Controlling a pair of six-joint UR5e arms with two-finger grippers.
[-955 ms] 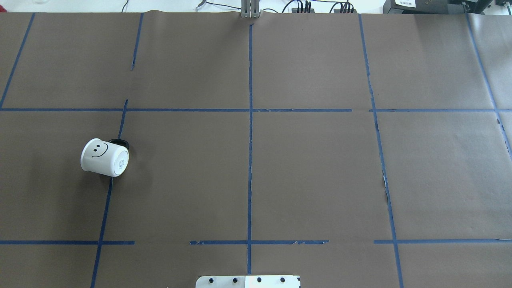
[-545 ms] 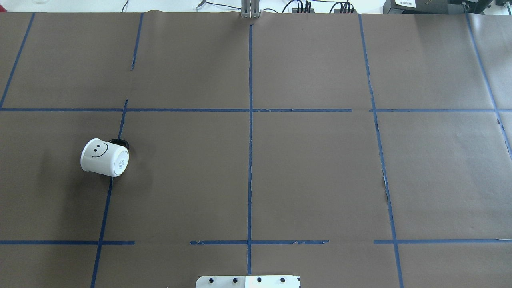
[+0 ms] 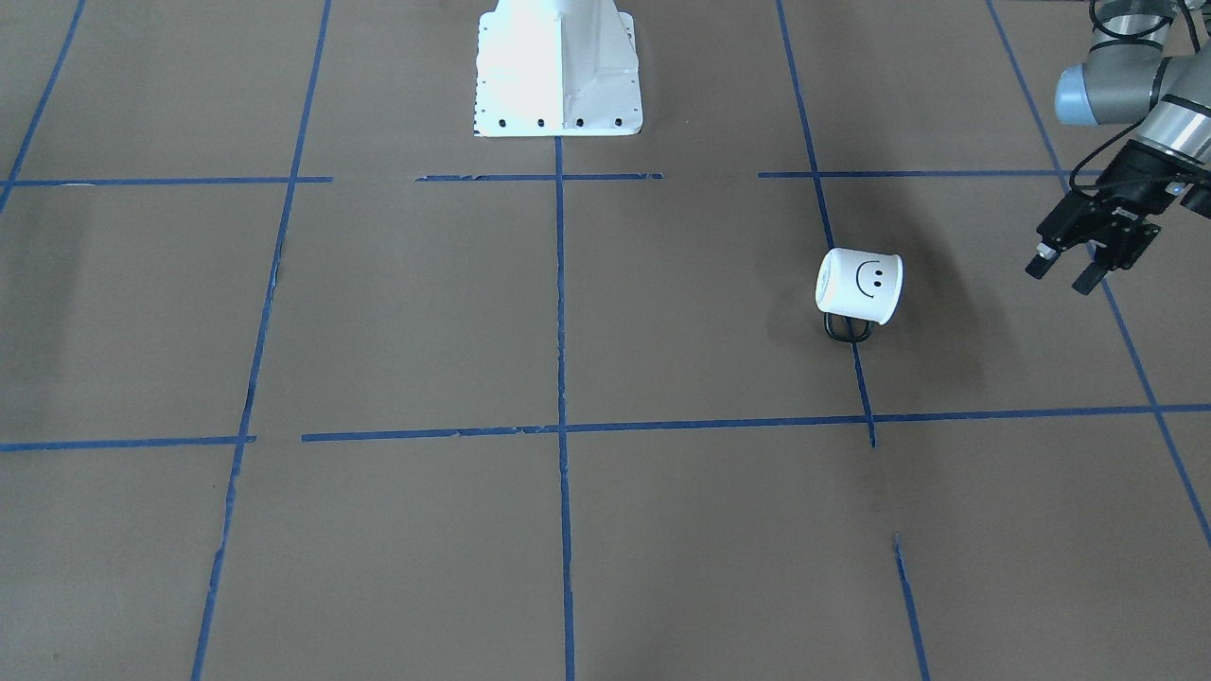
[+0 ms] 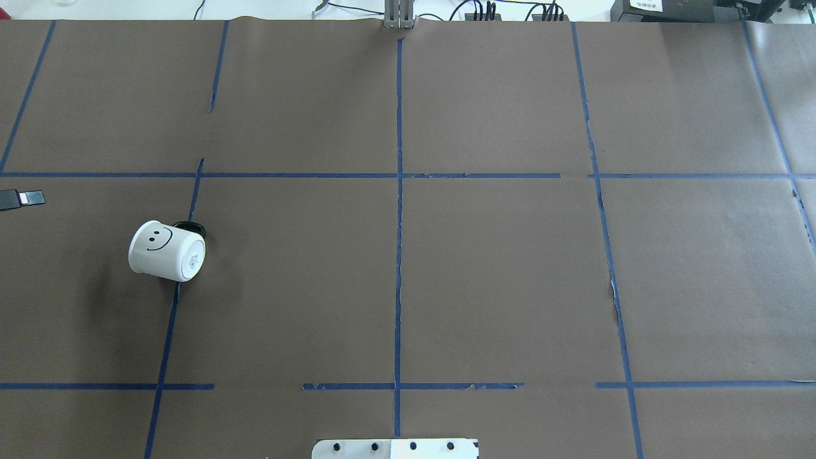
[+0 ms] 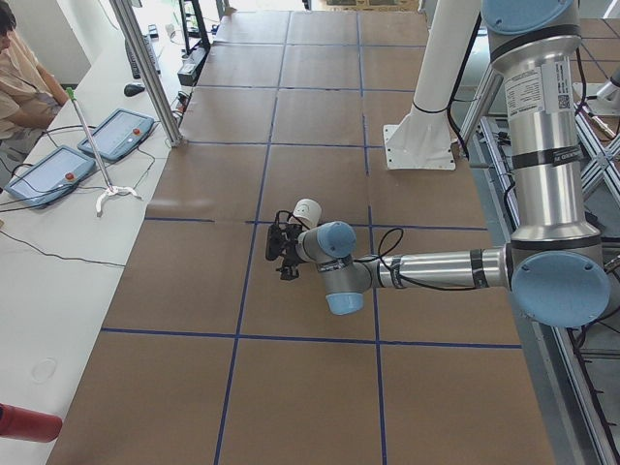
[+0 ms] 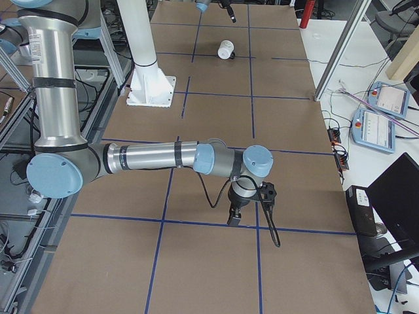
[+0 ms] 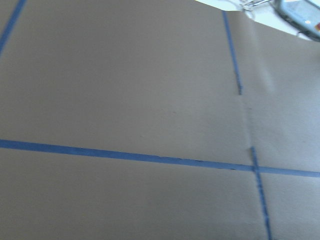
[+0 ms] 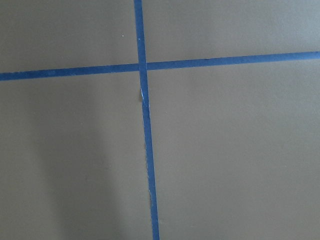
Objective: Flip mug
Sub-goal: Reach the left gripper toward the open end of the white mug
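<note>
The small white mug (image 4: 167,250) with a black smiley face lies on its side on the brown paper, left of the table's middle. Its base faces the centre and its black handle (image 4: 190,226) rests on the far side. It also shows in the front-facing view (image 3: 859,285). My left gripper (image 3: 1064,270) hovers open and empty beyond the mug's mouth end, apart from it. One of its fingertips (image 4: 22,198) pokes in at the overhead view's left edge. My right gripper (image 6: 234,216) shows only in the exterior right view, far from the mug, and it is open.
Blue tape lines (image 4: 398,191) divide the brown paper into squares. The white robot base plate (image 3: 558,66) stands at the near-middle edge. Operator tablets (image 5: 58,170) and cables lie on the white bench beyond the table's far edge.
A fingertip of my left gripper has come into the overhead view at its left edge. The mug has not moved.
</note>
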